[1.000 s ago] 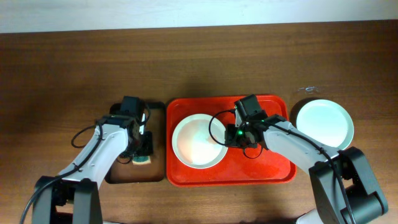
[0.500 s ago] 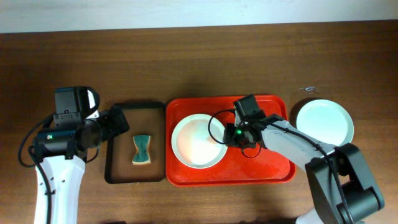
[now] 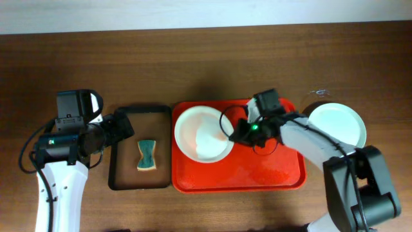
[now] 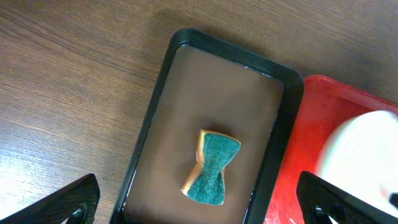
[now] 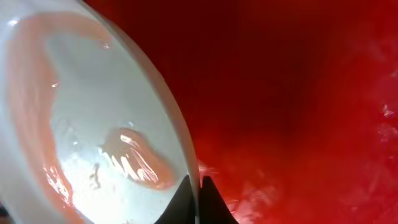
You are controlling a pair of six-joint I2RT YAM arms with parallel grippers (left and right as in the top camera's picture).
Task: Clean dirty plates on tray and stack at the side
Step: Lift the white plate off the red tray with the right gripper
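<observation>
A white plate [image 3: 204, 133] lies on the left half of the red tray [image 3: 277, 171]. My right gripper [image 3: 235, 132] is shut on the plate's right rim. In the right wrist view the fingers [image 5: 198, 200] pinch the rim of the plate [image 5: 93, 118], which shows a reddish patch, with the tray [image 5: 298, 112] beneath it. A pale blue plate [image 3: 333, 125] with a pale green rim showing under it sits on the table right of the tray. My left gripper [image 3: 122, 127] is open and empty.
A small black-rimmed brown tray [image 3: 125, 174] left of the red tray holds a green and yellow sponge [image 3: 147, 155]. Both show in the left wrist view, the tray [image 4: 155, 124] and the sponge [image 4: 212, 167], between the open fingers [image 4: 202, 208].
My left gripper left the sponge on the brown tray and drew back left. My right gripper moved toward the far side with the white plate, shifting it toward the tray's far edge.
</observation>
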